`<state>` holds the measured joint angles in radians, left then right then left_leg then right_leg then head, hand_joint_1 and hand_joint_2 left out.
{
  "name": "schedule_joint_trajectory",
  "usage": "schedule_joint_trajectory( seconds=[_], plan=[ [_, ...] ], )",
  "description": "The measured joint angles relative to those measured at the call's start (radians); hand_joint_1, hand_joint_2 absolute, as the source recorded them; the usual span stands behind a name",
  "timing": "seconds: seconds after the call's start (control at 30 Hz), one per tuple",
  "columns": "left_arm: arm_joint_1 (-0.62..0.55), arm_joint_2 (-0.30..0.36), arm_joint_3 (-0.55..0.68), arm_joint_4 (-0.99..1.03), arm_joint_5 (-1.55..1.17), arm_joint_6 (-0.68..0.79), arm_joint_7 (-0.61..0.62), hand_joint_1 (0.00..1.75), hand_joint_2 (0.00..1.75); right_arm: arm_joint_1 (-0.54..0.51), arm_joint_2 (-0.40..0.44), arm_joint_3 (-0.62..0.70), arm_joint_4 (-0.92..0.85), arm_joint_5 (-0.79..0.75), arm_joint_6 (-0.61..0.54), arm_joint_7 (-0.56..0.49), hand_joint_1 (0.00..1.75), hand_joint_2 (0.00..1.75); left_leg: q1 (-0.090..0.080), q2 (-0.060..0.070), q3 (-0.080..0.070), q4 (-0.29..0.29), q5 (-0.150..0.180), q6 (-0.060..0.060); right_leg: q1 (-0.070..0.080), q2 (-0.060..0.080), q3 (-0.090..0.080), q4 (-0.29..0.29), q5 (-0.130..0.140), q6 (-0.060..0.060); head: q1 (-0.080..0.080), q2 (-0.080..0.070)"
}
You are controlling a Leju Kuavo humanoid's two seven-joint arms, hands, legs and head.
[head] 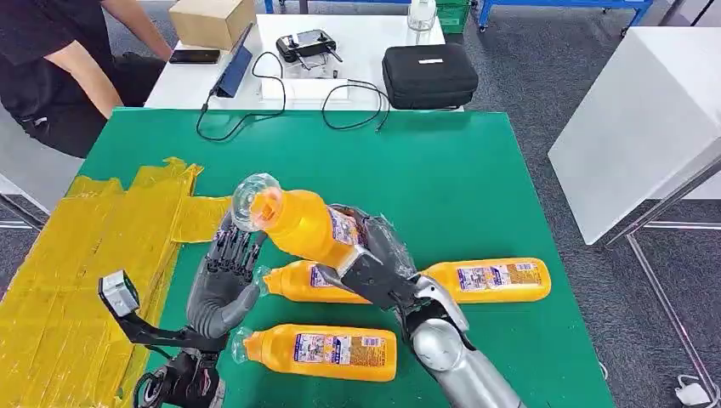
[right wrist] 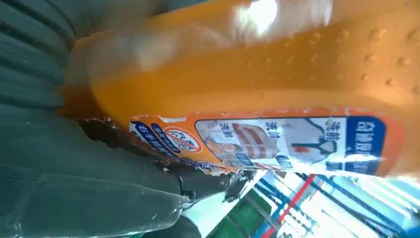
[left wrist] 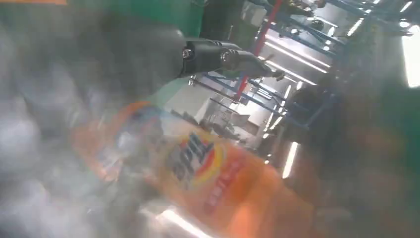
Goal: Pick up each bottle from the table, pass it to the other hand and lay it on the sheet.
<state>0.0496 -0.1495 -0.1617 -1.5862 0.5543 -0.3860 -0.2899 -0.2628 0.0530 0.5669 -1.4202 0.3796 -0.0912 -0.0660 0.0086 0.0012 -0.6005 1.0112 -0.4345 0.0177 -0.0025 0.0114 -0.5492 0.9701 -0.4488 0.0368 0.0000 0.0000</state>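
Note:
My right hand (head: 374, 265) grips an orange bottle (head: 302, 223) by its lower body and holds it tilted above the green table (head: 459, 178), clear cap pointing up and left. In the right wrist view the bottle's label (right wrist: 277, 141) lies against the hand (right wrist: 99, 188). My left hand (head: 223, 282) stands just below the bottle's neck with its fingers stretched upward and holding nothing. The left wrist view shows the bottle (left wrist: 213, 173) blurred and very close, with one finger (left wrist: 223, 54) held straight. The yellow sheet (head: 93, 255) lies at the left.
Three more orange bottles lie on the table: one under my right hand (head: 298, 285), one to the right (head: 493, 279), one near the front edge (head: 323, 350). Behind are a white table with a black case (head: 429, 75), a box (head: 211, 19), cables, and a seated person (head: 59, 59).

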Motion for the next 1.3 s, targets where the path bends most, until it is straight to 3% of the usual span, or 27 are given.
schedule_joint_trajectory(
  seconds=[0.3, 0.97, 1.3],
  plan=[
    [-0.024, 0.000, -0.013, 0.000, -0.055, 0.047, -0.013, 0.00, 1.75, -0.153, 0.047, 0.025, 0.185, 0.024, 0.010, 0.053, 1.75, 1.75, 0.000, 0.000, 0.000, 0.000, 0.001, 0.001, 0.000, 0.000, 0.000, 0.000, 0.000, 0.000, 0.000, 0.000],
    [-0.035, 0.000, -0.008, -0.003, -0.003, 0.091, -0.001, 0.00, 1.75, -0.250, 0.119, 0.116, 0.348, 0.141, 0.002, 0.106, 1.75, 1.75, 0.000, 0.000, -0.001, 0.000, 0.001, 0.000, 0.000, 0.000, -0.002, 0.000, 0.000, 0.000, 0.000, 0.000],
    [-0.034, -0.011, 0.017, -0.021, 0.037, 0.136, 0.036, 0.00, 1.75, -0.271, 0.162, 0.185, 0.407, 0.285, -0.050, 0.147, 1.75, 1.75, 0.000, 0.000, -0.002, 0.000, 0.001, 0.000, 0.000, 0.000, -0.002, 0.000, 0.000, 0.000, 0.000, 0.000]
  ],
)
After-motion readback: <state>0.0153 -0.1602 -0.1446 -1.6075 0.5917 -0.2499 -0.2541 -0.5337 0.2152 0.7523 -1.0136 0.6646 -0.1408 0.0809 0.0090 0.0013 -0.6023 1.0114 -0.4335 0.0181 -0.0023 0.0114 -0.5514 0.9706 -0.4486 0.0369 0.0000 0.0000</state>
